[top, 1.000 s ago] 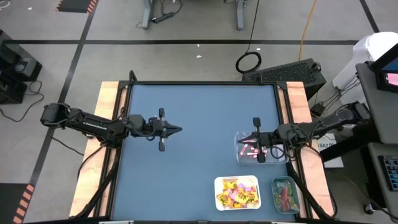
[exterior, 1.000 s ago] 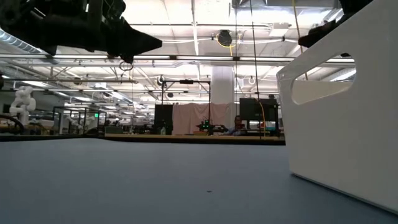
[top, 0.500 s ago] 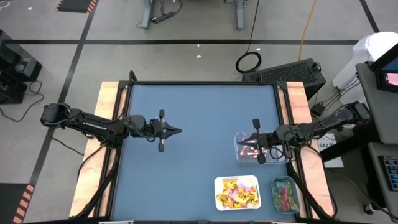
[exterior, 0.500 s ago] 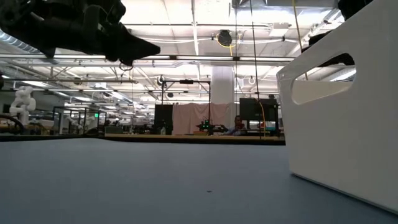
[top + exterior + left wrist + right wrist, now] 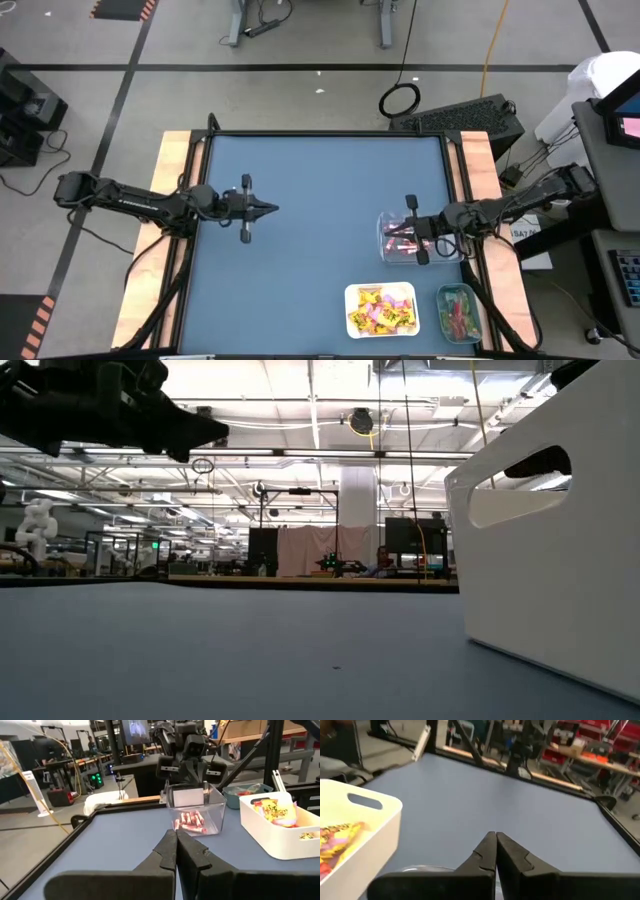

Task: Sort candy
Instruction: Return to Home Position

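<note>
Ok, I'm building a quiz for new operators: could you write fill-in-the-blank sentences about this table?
1. The fingers of the left gripper and the right gripper are both ____.
2. The yellow packets lie in the ____ bin.
3. The clear tray of red sticks sits under the ____ gripper.
Missing words: shut; white; right.

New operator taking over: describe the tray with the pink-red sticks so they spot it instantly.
On the blue table, three trays cluster near the right arm. The one wanted is the clear tray directly below that arm's shut jaws. Unlike the white bin of yellow packets and the green-tinted tray, it is see-through and holds only pink-red sticks.
</note>
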Motion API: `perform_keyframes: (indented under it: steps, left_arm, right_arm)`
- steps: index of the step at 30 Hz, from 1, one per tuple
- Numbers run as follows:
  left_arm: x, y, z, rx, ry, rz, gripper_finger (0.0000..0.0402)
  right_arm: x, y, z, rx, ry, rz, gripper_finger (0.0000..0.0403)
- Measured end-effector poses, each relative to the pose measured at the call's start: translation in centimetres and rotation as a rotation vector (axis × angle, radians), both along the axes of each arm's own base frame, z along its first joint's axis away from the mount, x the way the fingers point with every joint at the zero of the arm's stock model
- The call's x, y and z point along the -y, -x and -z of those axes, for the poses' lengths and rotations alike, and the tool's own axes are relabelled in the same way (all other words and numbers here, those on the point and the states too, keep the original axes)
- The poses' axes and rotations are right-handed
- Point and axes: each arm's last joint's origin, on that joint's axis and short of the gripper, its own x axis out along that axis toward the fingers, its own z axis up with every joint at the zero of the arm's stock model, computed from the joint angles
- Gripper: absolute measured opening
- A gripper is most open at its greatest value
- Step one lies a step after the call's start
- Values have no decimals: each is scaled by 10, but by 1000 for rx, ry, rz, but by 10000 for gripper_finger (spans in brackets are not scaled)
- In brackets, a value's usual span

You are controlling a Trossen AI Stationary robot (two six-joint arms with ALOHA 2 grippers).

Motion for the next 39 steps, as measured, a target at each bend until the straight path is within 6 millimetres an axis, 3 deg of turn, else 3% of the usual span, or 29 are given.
perform_keyframes:
  steps: [11, 39]
  left_arm:
    - [-6, 15, 11, 9, 3, -32, 4]
    - [-7, 17, 12, 12, 15, -16, 4]
  right_arm:
    - [5, 20, 23, 107, -35, -7, 0]
    - [12, 48, 6, 271, 19, -22, 0]
